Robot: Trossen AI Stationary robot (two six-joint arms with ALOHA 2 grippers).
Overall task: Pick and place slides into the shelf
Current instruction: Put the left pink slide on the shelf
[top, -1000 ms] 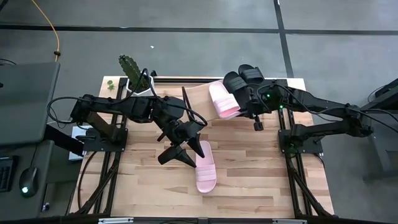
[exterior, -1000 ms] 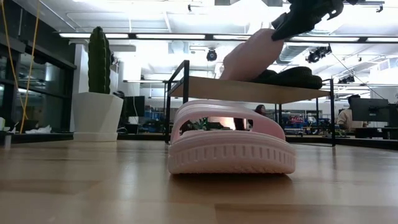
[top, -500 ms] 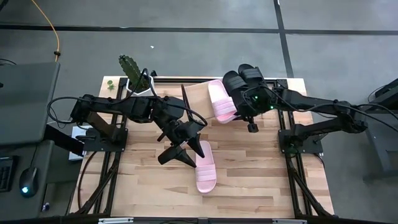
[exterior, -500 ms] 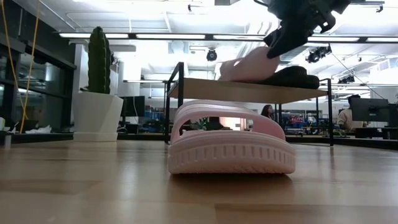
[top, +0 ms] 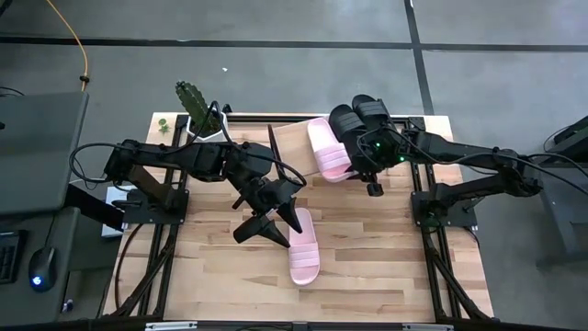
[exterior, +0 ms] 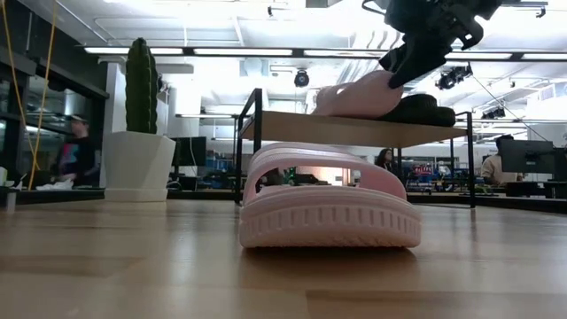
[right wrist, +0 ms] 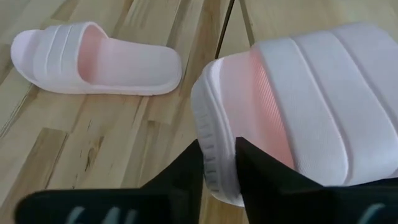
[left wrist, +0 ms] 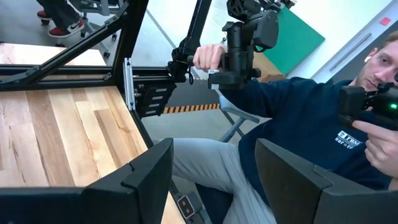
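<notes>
One pale pink slide [top: 329,149] lies on the shelf [top: 292,140] beside the two black slides [top: 358,115]. In the low view this pink slide [exterior: 354,96] rests on the shelf plank [exterior: 354,129], with its near end a little raised. My right gripper [top: 358,167] is starting to open around its rim. The second pink slide [top: 305,246] lies flat on its sole on the table, in front of the shelf [exterior: 328,208]. My left gripper [top: 262,235] hovers open just left of it, touching nothing. Its own view [left wrist: 214,180] looks past the table's edge. My right gripper [right wrist: 217,158] has the toe-end rim of the pink slide between its two fingers, one finger [right wrist: 189,171] outside the sole and one finger [right wrist: 264,171] on the footbed side. It comes slanting down from the table's near right. The slide's heel part rests on the shelf.
A cactus in a white pot [top: 197,110] stands at the table's far left, beside the shelf's black end frame [exterior: 252,142]. A person in a dark blue top [left wrist: 311,118] sits past the table's edge. Bare wood [top: 386,248] lies right of the loose slide.
My right gripper has come down and is starting to open around the pink slide. The slide has tipped from a steep slant to nearly flat on the shelf plank.
</notes>
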